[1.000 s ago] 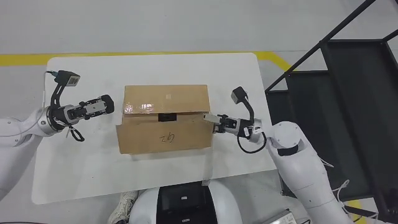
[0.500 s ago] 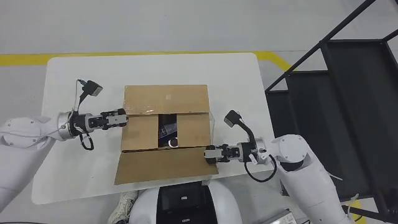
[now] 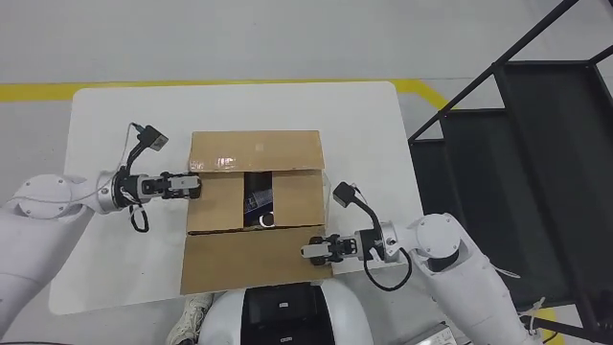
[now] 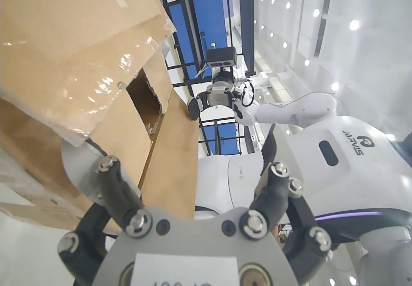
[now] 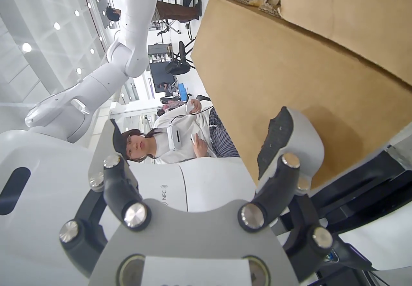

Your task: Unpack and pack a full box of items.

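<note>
Your left pincer (image 3: 192, 187), fingers apart, sits at the cardboard box (image 3: 254, 149); your right pincer (image 3: 311, 249), also apart, sits at its near flap (image 3: 244, 261).

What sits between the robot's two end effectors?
The opened cardboard box: in the top view it fills the stretch from the left end effector to the right end effector.

Even, bright light is cast from above. Ceiling lamps (image 4: 354, 24) are seen as flared spots. Glare is caught on the clear tape (image 4: 128, 58) of the box (image 3: 254, 144). Shadows on the desk (image 3: 364, 125) are faint. Lines are bowed at wrist-view edges.
</note>
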Available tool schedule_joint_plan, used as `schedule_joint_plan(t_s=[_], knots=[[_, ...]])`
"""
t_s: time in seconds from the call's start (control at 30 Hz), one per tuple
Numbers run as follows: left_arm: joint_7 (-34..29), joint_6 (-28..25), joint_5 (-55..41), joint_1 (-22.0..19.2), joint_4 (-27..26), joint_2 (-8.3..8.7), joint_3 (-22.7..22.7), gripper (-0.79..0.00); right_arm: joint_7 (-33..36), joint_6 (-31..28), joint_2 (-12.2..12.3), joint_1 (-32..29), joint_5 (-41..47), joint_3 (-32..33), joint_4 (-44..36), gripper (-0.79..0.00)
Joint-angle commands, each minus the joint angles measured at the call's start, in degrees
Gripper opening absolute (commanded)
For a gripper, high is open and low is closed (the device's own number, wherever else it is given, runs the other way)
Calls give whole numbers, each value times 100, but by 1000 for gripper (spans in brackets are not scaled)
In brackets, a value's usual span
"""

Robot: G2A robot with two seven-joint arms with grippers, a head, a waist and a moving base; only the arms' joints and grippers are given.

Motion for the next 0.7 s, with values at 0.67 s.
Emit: schedule_joint_plan(t_s=[0.67], knots=[[802, 444, -276, -1379, 620, -703, 270, 0, -973, 69, 69, -46, -1527, -837, -82, 0]])
